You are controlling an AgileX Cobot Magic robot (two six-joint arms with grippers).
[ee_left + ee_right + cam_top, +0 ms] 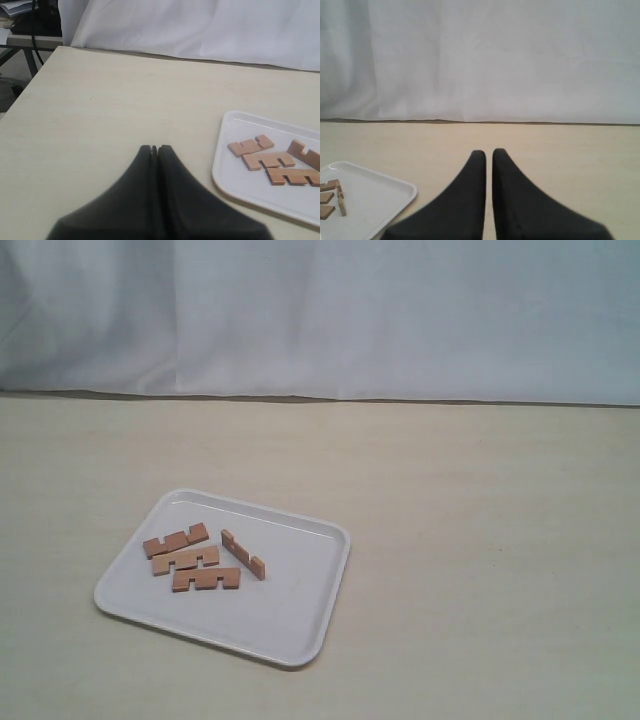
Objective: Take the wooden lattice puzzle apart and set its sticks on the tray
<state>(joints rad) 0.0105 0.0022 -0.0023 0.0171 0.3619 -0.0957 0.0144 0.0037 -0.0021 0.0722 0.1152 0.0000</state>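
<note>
Left gripper (155, 148) pressed together, empty. Right gripper (489, 152) down to a thin slit, empty too. The tray (290, 605) sits off to the side of both, clear of their tips. It holds four sticks (186, 560): three flat and roughly parallel, the fourth on edge, notches up, slanting crosswise.

Left claw (155, 148) and right claw (489, 152) sit closed, empty.

gripper (155, 148) closed, four sticks (268, 160) on white tray (234, 172)
</note>
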